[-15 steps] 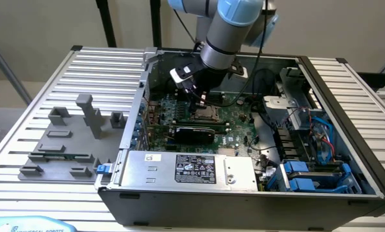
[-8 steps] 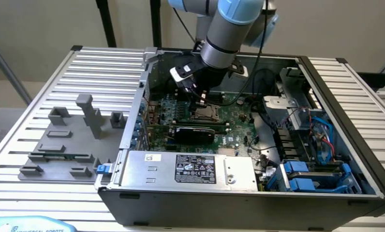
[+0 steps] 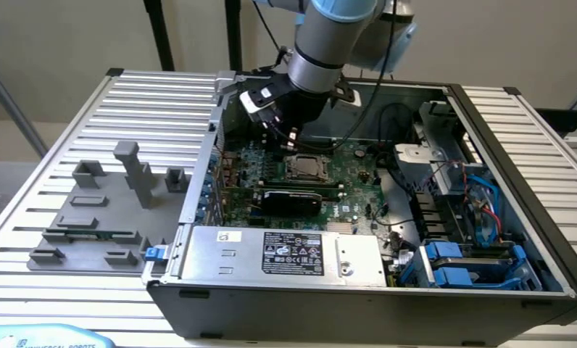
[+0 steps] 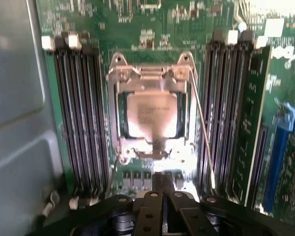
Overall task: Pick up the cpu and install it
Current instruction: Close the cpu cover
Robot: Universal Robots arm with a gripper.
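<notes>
The fingers point(image 4: 157, 186), pressed together and empty, hover above the cpu point(image 4: 152, 115), which sits in the motherboard point(image 4: 157, 24) socket point(image 4: 113, 98).

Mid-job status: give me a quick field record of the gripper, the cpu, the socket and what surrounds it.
cpu: lying flat inside the socket frame, metal top up
gripper: shut, nothing between its fingers, over the motherboard close to the socket frame
memory slots: black rows flanking the socket frame on two sides
fixture blocks: grey, to the exterior view's left of the computer case
</notes>
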